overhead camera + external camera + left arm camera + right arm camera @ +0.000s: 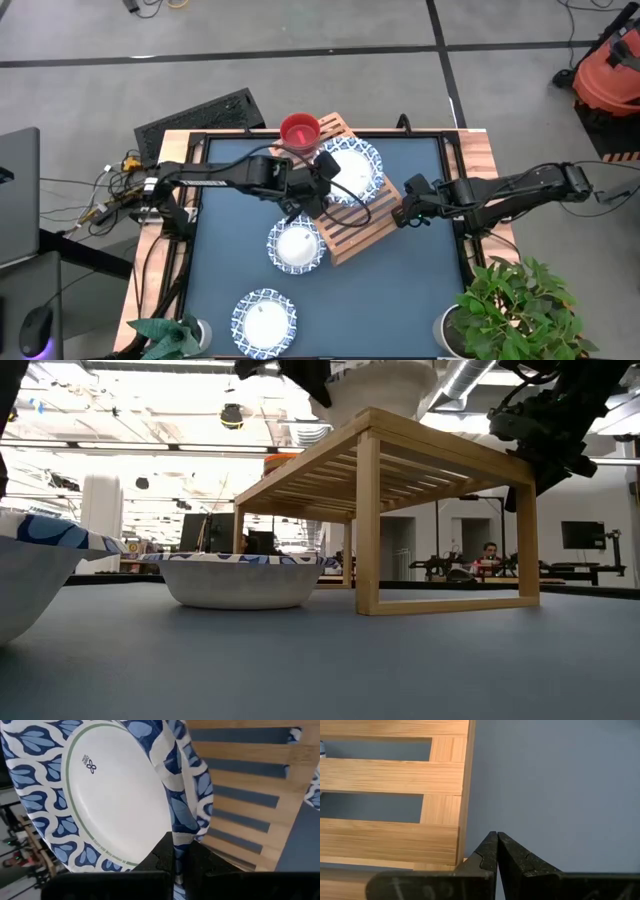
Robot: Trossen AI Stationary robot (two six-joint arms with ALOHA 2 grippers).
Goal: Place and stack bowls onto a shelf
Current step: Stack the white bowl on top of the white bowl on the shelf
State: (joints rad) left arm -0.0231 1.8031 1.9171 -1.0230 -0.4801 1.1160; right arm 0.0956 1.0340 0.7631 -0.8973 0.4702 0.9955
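The light-wood slatted shelf (pixel 352 222) stands askew at the table's middle. A red bowl (pixel 299 130) sits on its far left corner. A white dish with a blue patterned rim (pixel 355 168) is held above the slats, and my left gripper (pixel 323 183) is shut on its rim. Two more such dishes stand on the tabletop, one (pixel 296 245) beside the shelf and one (pixel 265 320) at the near edge. My right gripper (pixel 404 212) is shut beside the shelf's right end. The purple, yellow and teal bowls are out of view. My left gripper pinches the dish's blue rim (pixel 176 836) on its left side, one finger inside the dish and one outside. It reaches in from the table's left, slanting down. The dish's base (pixel 385 398) is above the shelf top. My right gripper is level with the shelf's top edge (pixel 462 820); whether it touches the wood, I cannot tell.
Bare blue tabletop (pixel 400 290) lies right of and nearer than the shelf. Potted plants stand at the near right corner (pixel 510 310) and the near left corner (pixel 160 335). The near half of the shelf's slats (pixel 345 235) carries nothing.
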